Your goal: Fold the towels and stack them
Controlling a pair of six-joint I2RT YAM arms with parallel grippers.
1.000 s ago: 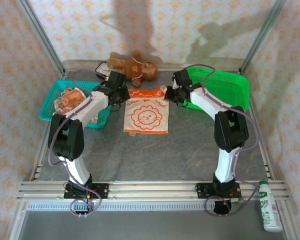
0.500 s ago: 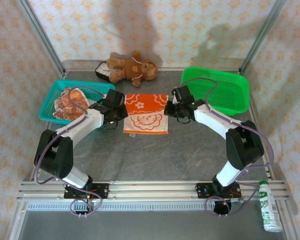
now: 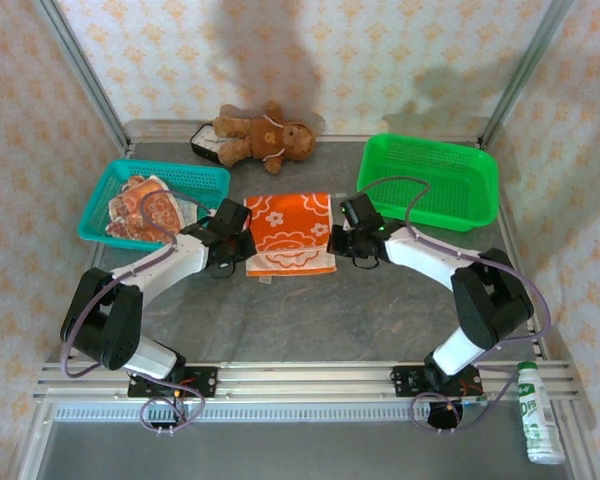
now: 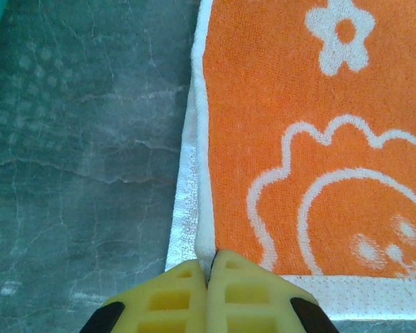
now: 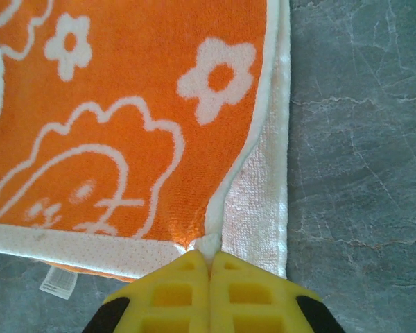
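At the left edge of the bench (image 3: 300, 320) sits a teal basket (image 3: 180, 175), and an orange-and-cream towel (image 3: 145, 205) lies crumpled inside it. Just right of the basket, the left claw (image 3: 250, 258) reaches low over the bench to the near left corner of the orange towel (image 3: 292, 230). In the left wrist view its yellow tips (image 4: 209, 267) are pressed tight together, with that corner pinched between them. The orange towel lies in the middle of the bench, the near edge of its upper layer held up between the two claws. It is doubled over, so its orange face with white flowers and a cartoon outline is on top, and a cream strip of the lower layer shows along both sides. A brown teddy bear (image 3: 265, 137) lies beyond it at the far edge. The right claw (image 3: 334, 256) meets the towel's near right corner. In the right wrist view its tips (image 5: 209, 267) are also fully closed, nipping the cream edge of that corner. Further right a green basket (image 3: 430, 185) stands in the far right corner, and a bottle (image 3: 538, 412) lies beside the near right corner.
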